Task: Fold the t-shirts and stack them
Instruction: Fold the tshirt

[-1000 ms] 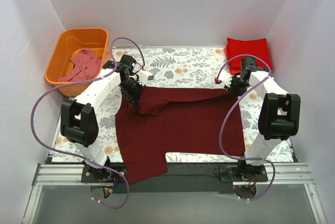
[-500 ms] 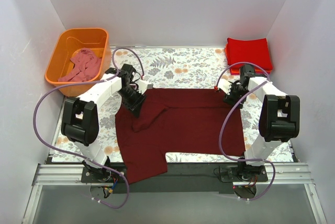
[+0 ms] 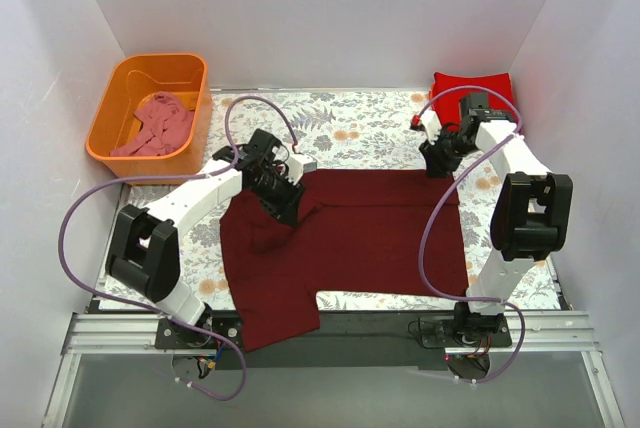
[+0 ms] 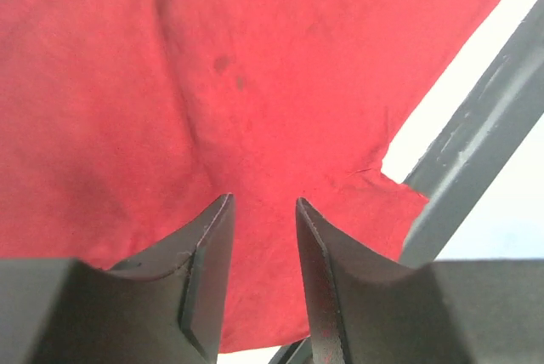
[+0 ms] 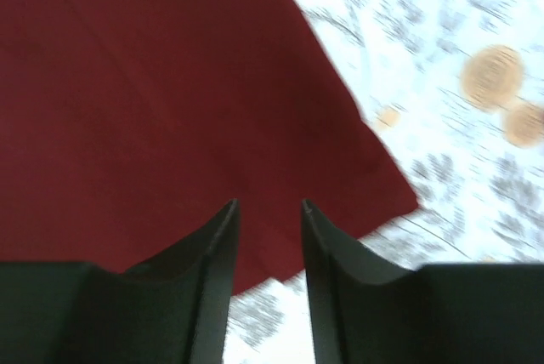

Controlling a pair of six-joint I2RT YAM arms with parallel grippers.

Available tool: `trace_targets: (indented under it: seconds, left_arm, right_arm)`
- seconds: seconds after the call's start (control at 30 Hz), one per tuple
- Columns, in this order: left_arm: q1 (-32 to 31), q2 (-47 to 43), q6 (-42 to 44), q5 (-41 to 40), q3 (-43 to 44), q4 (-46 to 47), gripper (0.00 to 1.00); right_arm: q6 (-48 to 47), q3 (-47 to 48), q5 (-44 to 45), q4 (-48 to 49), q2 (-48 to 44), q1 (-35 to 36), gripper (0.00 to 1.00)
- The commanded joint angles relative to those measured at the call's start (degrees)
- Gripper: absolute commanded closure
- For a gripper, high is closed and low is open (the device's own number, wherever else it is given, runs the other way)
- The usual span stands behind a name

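Observation:
A dark maroon t-shirt (image 3: 360, 238) lies spread on the floral table, its near-left part hanging over the front edge. My left gripper (image 3: 283, 198) is open and empty just above the shirt's far-left part, where the cloth is bunched. In the left wrist view its jaws (image 4: 263, 202) stand apart over the cloth (image 4: 212, 83), which looks bright red there. My right gripper (image 3: 437, 160) is open and empty over the shirt's far-right corner. In the right wrist view (image 5: 269, 204) that corner (image 5: 153, 83) lies flat below the jaws. Folded bright red t-shirts (image 3: 495, 86) are stacked at the back right.
An orange plastic tub (image 3: 100, 118) at the back left holds a crumpled dusty pink t-shirt (image 3: 158, 123). Bare floral tablecloth (image 3: 350, 128) shows behind the shirt. White walls enclose three sides. A dark metal rail (image 4: 476, 143) runs along the table's front edge.
My left gripper has let go of the shirt's raised far-left part and moved right and nearer; the cloth now lies lower. My right gripper has let go of the far-right corner and drawn back.

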Motion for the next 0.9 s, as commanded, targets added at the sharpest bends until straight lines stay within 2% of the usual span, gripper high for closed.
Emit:
trace_targets:
  seconds: [0.0, 0.07, 0.2, 0.47, 0.6, 0.87]
  left_arm:
    - [-2.1, 0.2, -3.2, -3.6, -3.7, 5.9, 0.70]
    - [-4.1, -1.0, -0.4, -4.1, -6.0, 5.8, 0.76]
    - [-8.1, -3.0, 3.3, -9.6, -10.8, 6.4, 0.72]
    - [-8.3, 4.7, 2.4, -18.6, -8.8, 14.3, 0.64]
    - [-7.2, 3.4, 2.5, -23.7, -8.2, 17.0, 0.63]
    - [-5.1, 2.7, 4.6, -26.8, -8.2, 17.8, 0.58]
  right_arm:
    - [11.5, 0.4, -9.2, -3.1, 0.2, 4.4, 0.64]
    - [13.7, 0.1, -11.8, -2.5, 0.0, 6.2, 0.66]
    - [16.8, -2.0, -13.7, -0.3, 0.4, 9.1, 0.66]
    - [18.2, -4.8, -12.4, 2.9, 1.7, 10.6, 0.68]
    - [17.6, -5.5, -11.5, 2.8, 1.4, 10.6, 0.68]
    - [17.4, -5.7, -11.5, 2.9, 1.8, 10.8, 0.66]
